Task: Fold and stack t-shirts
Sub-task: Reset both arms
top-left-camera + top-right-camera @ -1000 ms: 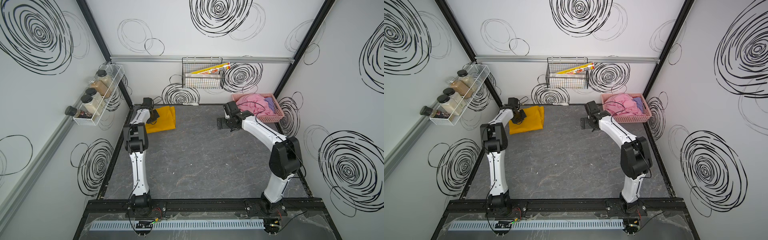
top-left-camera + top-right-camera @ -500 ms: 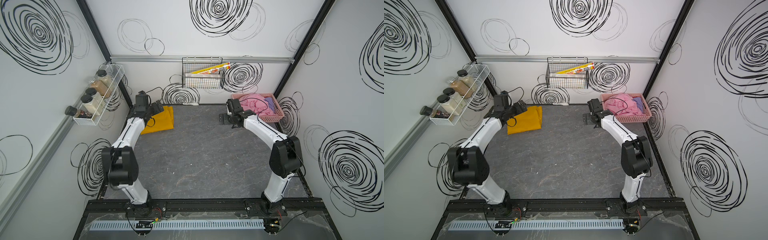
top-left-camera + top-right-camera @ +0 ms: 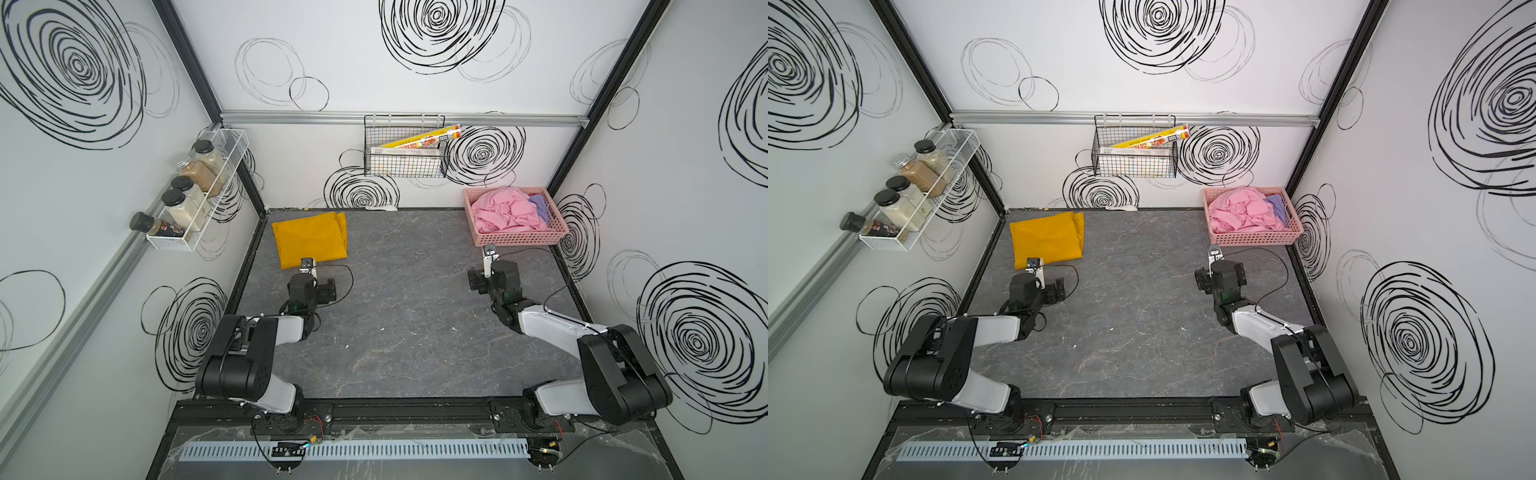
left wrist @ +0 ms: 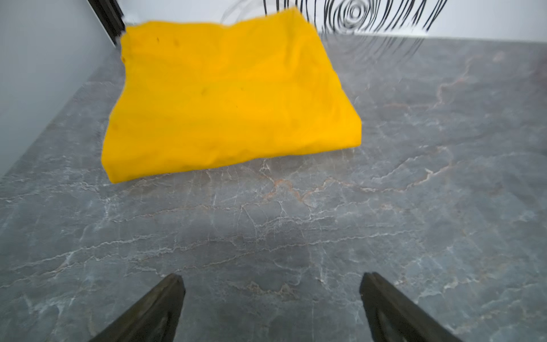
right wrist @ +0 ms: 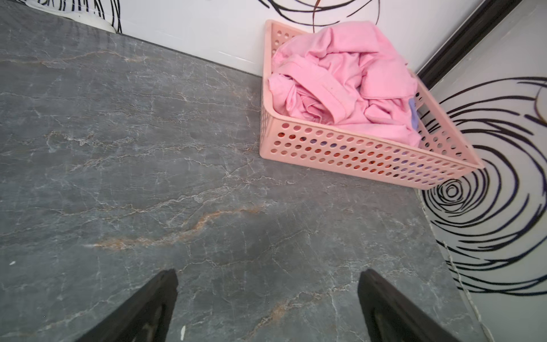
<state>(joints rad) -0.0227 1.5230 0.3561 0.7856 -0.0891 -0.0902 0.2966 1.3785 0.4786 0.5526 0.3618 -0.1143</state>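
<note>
Position check: folded mustard-yellow cotton t-shirt [image 3: 309, 239] lies flat as a rough square at the far-left corner of the dark grey marbled tabletop [image 3: 415, 316]. That is one shirt done, with nothing stacked on it yet. The left gripper [image 4: 270, 278] hangs over bare table just short of the shirt's near edge, jaws wide apart and empty. The right gripper [image 5: 268, 275] is likewise spread wide and holds nothing. The crumpled light pink cotton t-shirt [image 5: 343, 86] sits heaped in the pink perforated plastic basket [image 5: 355, 151] at the far-right corner. A sliver of lavender-purple shirt [image 5: 413, 117] shows at the basket's wall-side end; how much lies under the pink one cannot be told from here. Key relation: the basket lies ahead of the right jaws and a little toward the right wall, near but not touching, while the left arm is well apart across the table. The right arm is therefore judged the nearer for the next pick. The pink heap shows no clear long axis. The basket's long side runs crosswise to the approach, and its near wall stands between jaws and cloth. The reach probably has to go over the rim and then down.
</note>
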